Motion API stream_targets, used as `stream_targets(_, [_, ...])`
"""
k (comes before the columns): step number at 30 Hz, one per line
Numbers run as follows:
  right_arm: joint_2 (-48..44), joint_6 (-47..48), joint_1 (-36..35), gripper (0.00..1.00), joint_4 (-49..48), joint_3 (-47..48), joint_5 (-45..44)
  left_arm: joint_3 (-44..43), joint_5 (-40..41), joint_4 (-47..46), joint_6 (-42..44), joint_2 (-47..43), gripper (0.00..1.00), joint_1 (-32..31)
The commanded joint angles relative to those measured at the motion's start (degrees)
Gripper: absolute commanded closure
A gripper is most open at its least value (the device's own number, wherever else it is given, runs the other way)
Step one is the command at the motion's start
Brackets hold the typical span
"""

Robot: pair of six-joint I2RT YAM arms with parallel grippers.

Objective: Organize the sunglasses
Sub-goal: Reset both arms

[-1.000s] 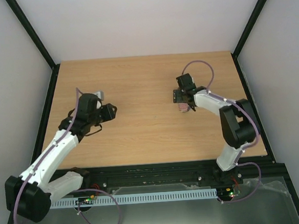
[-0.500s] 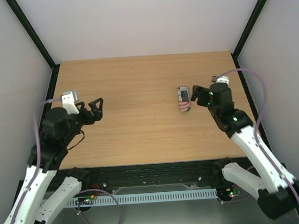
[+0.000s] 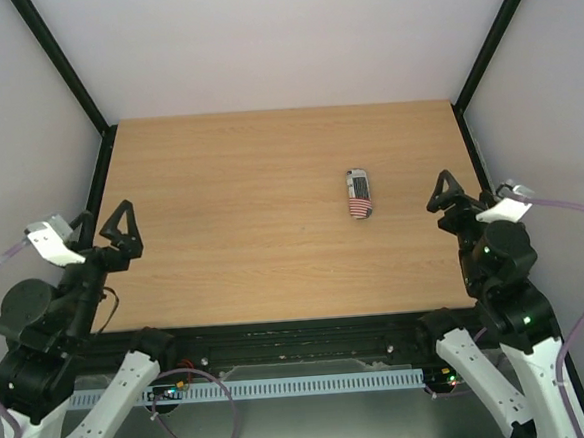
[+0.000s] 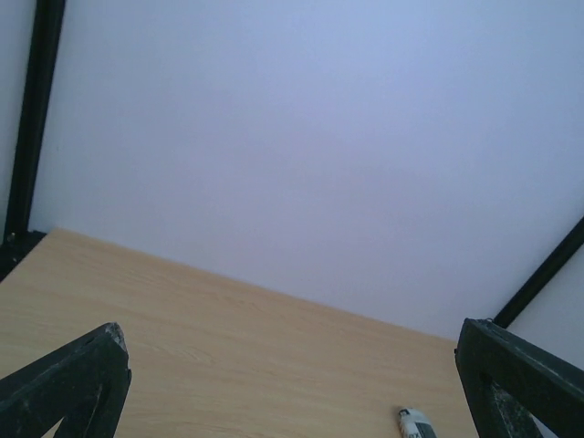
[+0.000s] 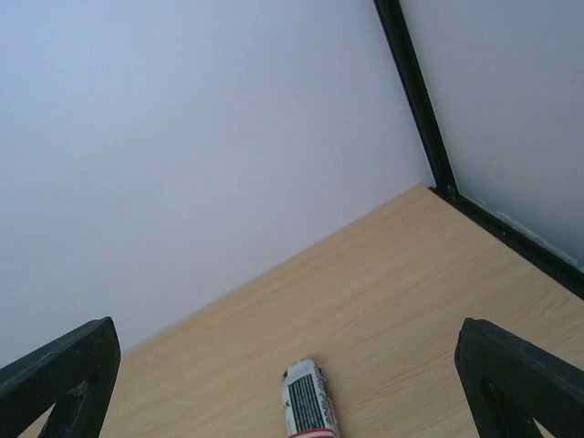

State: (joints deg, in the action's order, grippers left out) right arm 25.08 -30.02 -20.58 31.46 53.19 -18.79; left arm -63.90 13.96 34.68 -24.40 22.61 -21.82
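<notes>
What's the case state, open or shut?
Shut, apparently: the case lies flat as one compact oblong, with no lid raised in the top or right wrist views.

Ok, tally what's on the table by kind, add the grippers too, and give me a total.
flag-patterned case: 1
grippers: 2 (left gripper, right gripper, both open, holding nothing)
Total: 3

A robotics lab test cell, by the look. Its plain white panels in black metal framing enclose a pale wooden worktop.
</notes>
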Motion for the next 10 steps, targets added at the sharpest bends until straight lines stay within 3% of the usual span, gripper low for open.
stream_targets(1, [-3.04,-0.21,0.14,0.01,1.12,1.72,-3.39,-0.52,3.23,3.24,0.62,-1.68,0.01,0.27])
stream_targets(10, [-4.5,-0.07,0.16,0.01,0.49,1.31,-2.85,0.76,2.13,2.41,0.78,-3.88,0.01,0.35])
